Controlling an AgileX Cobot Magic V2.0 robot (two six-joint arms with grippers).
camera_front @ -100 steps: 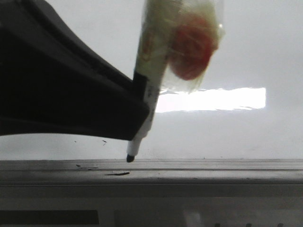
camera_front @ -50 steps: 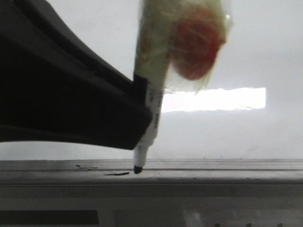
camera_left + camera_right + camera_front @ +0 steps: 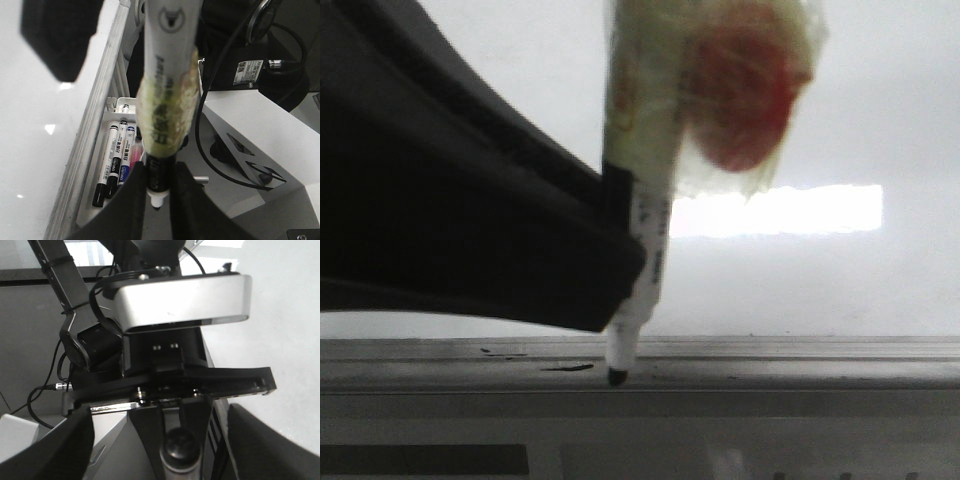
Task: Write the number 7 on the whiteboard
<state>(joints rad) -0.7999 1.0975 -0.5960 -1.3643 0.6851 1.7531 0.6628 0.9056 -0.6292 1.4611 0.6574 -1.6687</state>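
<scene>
"Whiteboard" and Chinese characters legible on marker [image 3: 167, 95] barrel.

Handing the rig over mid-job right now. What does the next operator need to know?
Left gripper: shut on the white, tape-wrapped marker, with its black tip at the grey metal ledge below the glossy white whiteboard.
Right gripper: open, empty.
Done: no number 7 visible in these views.
Left: bring the tip onto the board and write the 7.

The whiteboard [image 3: 880, 110] is seen as a glossy white-grey surface bearing a bright rectangular glare. A grey metal ledge [image 3: 800, 365] is run along its edge, where small black smudges [image 3: 566, 368] are found.
</scene>
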